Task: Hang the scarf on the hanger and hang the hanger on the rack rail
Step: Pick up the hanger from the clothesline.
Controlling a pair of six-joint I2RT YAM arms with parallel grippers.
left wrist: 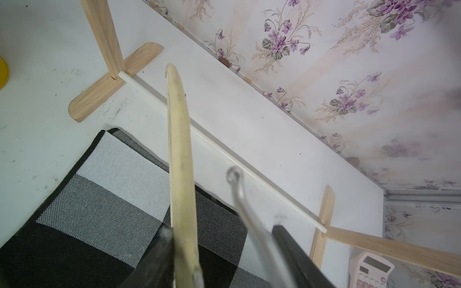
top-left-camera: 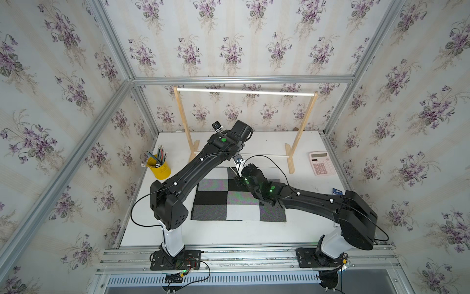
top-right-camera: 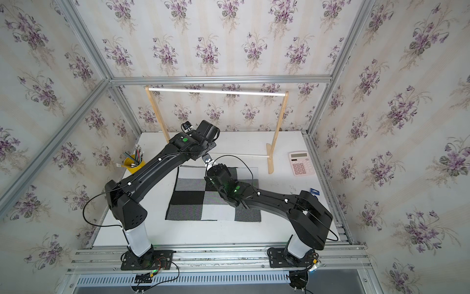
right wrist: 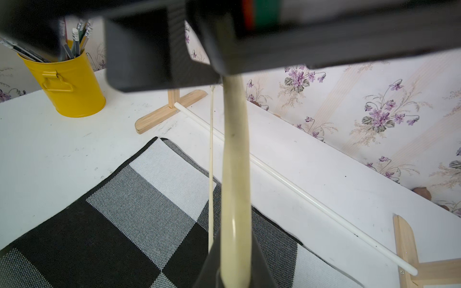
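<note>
Hanger [left wrist: 178, 149] aloft, scarf [top-left-camera: 216, 201] flat on table [top-left-camera: 216, 234]

In both top views the scarf lies spread flat under the two wrists, which meet over its far edge. A pale sliver of the hanger shows between them, while the fingers themselves are hidden. Beyond the wrists stands a light-wood rack [top-left-camera: 246, 93]. A yellow pencil cup [top-left-camera: 160, 169] sits out past the left arm and a pink calculator [top-left-camera: 321, 163] out past the right arm.

In the left wrist view the left gripper [left wrist: 222, 228] has its jaws apart. The hanger's wooden body runs out past the fingertips, close against one finger [left wrist: 162, 249], and the metal hook [left wrist: 235, 179] sits in the gap nearer the other finger. Whether the jaws press on the wood I cannot tell. The scarf lies below the fingertips, apart from the hanger.

In the right wrist view the right gripper [right wrist: 234, 271] is clamped on the hanger's wooden body, which runs from its jaws up to the blurred, dark left gripper. The thin lower bar [right wrist: 211, 162] runs just beside the wood. The scarf lies flat underneath, not on the hanger
</note>
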